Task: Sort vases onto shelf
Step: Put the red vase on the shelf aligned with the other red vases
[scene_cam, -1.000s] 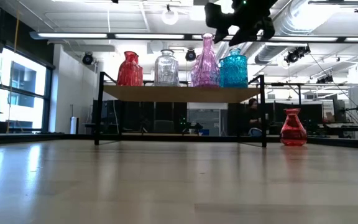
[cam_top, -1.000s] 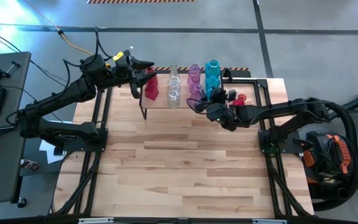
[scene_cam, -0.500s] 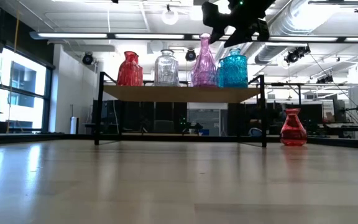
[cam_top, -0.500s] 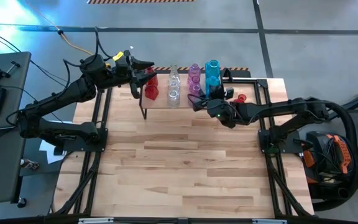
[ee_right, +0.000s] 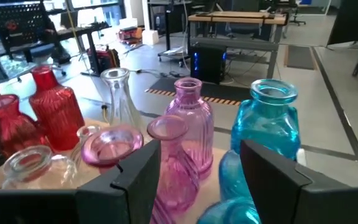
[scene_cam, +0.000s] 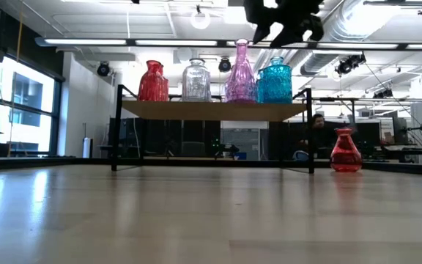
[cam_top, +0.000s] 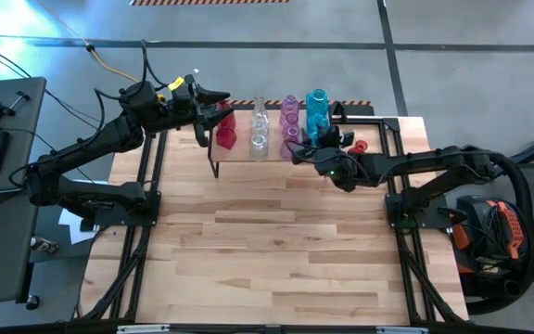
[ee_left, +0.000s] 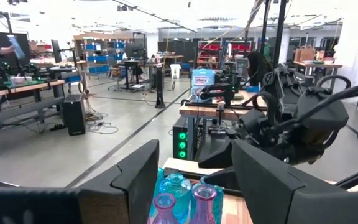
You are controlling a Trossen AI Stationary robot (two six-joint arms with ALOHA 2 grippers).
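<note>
Your right gripper [cam_top: 311,148] hangs over the shelf [scene_cam: 211,110], its fingers spread wide with nothing between them; from its wrist camera you look down past both fingers onto the pink vases [ee_right: 185,127] and the teal vases [ee_right: 269,127], none of them touched. Your left gripper [cam_top: 213,107] waits above the shelf's red end, likewise wide open and empty.

The vases stand in colour rows on the shelf: red [cam_top: 224,130], clear [cam_top: 259,130], pink-purple [cam_top: 290,116], teal [cam_top: 317,109]. They sit close together, so you have little room between the necks. One red vase [scene_cam: 345,151] stands alone on the table [cam_top: 267,241], just beside the shelf's right legs and near the table's far right corner. The wide stretch of table in front of the shelf is open to you.
</note>
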